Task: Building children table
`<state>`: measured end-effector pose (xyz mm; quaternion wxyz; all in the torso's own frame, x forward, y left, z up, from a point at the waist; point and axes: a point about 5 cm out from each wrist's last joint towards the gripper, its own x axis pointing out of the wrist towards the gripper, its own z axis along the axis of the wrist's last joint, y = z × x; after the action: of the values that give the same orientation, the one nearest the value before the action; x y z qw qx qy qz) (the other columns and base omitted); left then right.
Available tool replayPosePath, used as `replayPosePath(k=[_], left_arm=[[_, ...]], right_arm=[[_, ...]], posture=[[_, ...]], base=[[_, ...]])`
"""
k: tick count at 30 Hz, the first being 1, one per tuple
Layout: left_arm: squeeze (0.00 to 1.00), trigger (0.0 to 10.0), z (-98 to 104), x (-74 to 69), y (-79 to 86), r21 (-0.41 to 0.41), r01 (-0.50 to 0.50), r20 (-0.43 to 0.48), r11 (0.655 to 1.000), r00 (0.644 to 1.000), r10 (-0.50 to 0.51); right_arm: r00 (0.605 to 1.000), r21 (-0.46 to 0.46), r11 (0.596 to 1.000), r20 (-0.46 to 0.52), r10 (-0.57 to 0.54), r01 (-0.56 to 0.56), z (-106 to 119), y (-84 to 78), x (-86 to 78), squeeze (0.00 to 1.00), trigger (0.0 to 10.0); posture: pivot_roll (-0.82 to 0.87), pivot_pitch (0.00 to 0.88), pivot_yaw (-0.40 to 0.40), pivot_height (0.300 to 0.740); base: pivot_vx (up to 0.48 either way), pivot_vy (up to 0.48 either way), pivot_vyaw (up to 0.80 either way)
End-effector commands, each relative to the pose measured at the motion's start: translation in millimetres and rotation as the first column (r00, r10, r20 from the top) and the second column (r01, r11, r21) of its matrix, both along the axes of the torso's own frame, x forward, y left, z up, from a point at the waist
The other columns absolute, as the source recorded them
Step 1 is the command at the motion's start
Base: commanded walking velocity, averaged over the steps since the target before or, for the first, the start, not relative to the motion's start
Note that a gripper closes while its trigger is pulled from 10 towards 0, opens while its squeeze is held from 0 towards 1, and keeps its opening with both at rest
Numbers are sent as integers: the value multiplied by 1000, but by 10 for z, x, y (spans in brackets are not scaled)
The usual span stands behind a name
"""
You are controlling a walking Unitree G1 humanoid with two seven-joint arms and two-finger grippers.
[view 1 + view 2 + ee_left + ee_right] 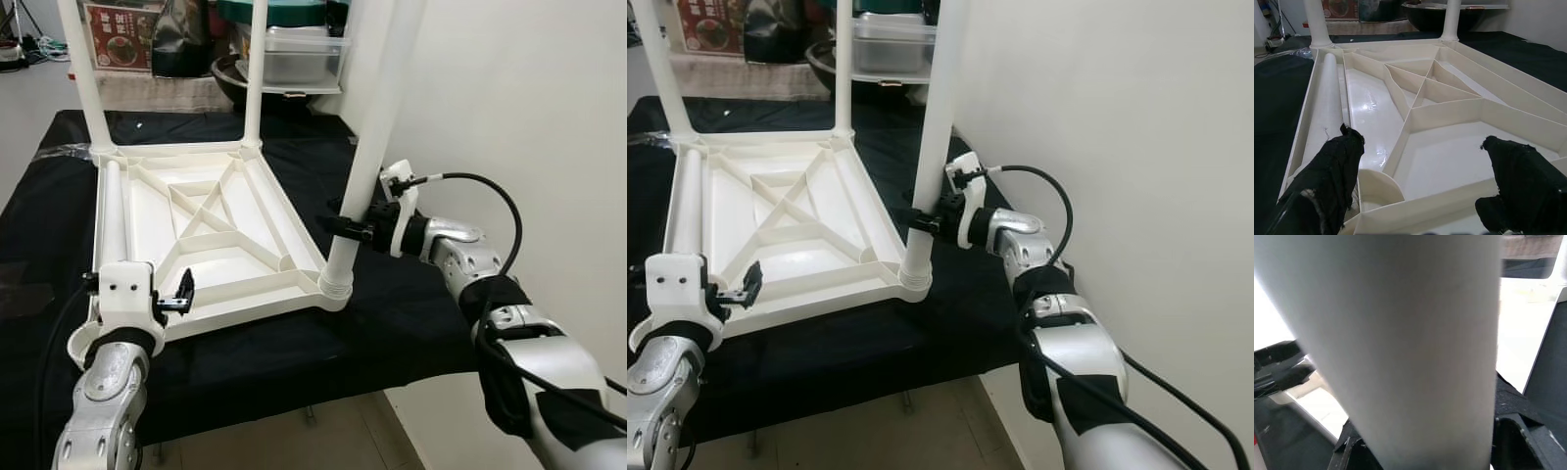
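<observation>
Two end effectors | right (345, 227) pinching corner leg (367, 157) | left (179, 294) spread at tabletop (225, 225) near edge

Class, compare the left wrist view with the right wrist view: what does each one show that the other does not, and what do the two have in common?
Left wrist view alone: the ribbed underside of the upturned tabletop, a loose leg lying along its edge, and the left gripper with jaws open above a corner. Right wrist view alone: a close, blurred upright leg with the right gripper clamped around it. Shared: white plastic table parts on a black cloth.
</observation>
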<state>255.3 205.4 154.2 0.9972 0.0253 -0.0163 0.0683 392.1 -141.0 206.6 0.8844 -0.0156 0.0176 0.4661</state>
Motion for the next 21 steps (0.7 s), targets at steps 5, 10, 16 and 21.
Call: replayPosePath(k=[5,10,16,21], left_arm=[[0,10000,7,-24,-13,11,8,4,1000,1000,-8],[0,10000,-1,-3,-22,17,3,-2,1000,1000,-2],[0,10000,-26,31,-19,10,1,-20,1000,1000,-1],[0,10000,-34,44,-14,-1,3,-25,1000,1000,-3]], right_arm=[[768,7,772,-110,-631,635,-256,-74,124,0,0],[551,56,552,-188,-813,832,-493,137,-124,0,0],[664,58,670,-224,-714,740,-450,585,-183,0,0],[752,88,750,-166,-638,655,-235,613,-84,1000,10000]], posture=[[155,0,-161,740],[156,0,-155,740],[143,0,-144,740],[134,0,-154,740]], base=[[0,0,0],[0,0,0],[0,0,0],[0,0,0]])
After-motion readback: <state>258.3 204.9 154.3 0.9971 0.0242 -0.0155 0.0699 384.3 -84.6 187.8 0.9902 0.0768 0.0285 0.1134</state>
